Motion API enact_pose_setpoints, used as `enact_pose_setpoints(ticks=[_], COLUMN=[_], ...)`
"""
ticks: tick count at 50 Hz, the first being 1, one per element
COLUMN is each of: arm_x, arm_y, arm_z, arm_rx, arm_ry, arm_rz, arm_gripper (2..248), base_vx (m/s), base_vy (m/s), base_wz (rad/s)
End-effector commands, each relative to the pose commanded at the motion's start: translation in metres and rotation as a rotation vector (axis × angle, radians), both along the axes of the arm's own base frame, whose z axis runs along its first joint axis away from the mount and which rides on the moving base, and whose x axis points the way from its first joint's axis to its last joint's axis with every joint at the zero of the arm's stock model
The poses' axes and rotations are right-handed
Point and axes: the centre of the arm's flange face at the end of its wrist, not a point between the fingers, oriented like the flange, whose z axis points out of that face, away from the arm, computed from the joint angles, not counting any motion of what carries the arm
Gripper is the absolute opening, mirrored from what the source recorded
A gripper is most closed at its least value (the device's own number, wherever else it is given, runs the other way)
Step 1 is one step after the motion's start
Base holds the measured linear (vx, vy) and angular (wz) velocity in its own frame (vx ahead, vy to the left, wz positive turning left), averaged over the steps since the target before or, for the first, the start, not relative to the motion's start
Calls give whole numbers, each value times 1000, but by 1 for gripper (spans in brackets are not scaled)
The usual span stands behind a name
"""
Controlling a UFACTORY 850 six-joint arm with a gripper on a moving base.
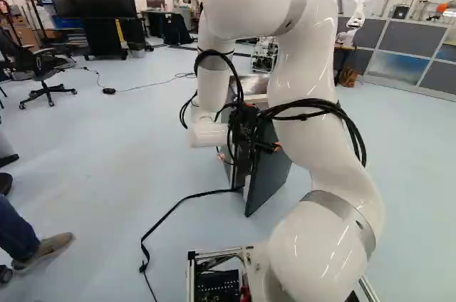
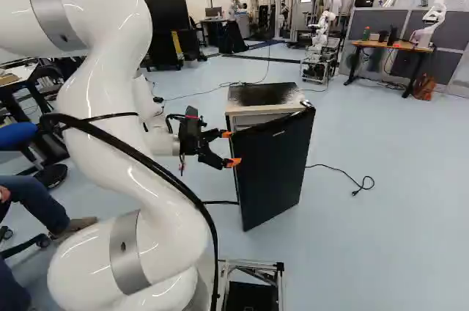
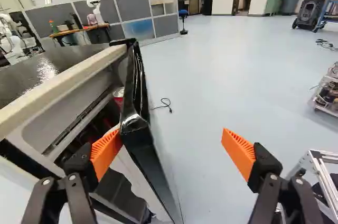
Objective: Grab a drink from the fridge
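Observation:
My gripper is at the free edge of the fridge door, which stands partly open from the fridge body. The wrist view shows the gripper wide open. One orange pad is close against the inner side of the black door edge; whether it touches I cannot tell. The other orange pad stands well away from the door's outer face. Through the gap, a red can shows inside the fridge, partly hidden by the door. The rest of the interior is mostly hidden.
A black cable runs over the floor from the fridge. Another cable lies beyond the door. A metal frame of the base stands beyond the far finger. Another robot is by a wooden desk at the back.

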Motion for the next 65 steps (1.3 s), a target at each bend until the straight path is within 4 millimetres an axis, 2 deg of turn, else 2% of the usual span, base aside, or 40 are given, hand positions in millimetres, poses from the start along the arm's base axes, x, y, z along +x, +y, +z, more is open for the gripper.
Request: enact_pose_setpoints(ticks=[18, 31, 65], arm_x=[-7, -6, -2], arm_y=[-5, -17, -89], arm_z=[-1, -1, -1], arm_rx=[11, 24, 47], arm_ry=[4, 2, -2], arm_rz=[-109, -220, -568], arm_gripper=[247, 247, 247], base_vx=[0, 0, 0], base_vy=[0, 0, 0], base_wz=[0, 0, 0])
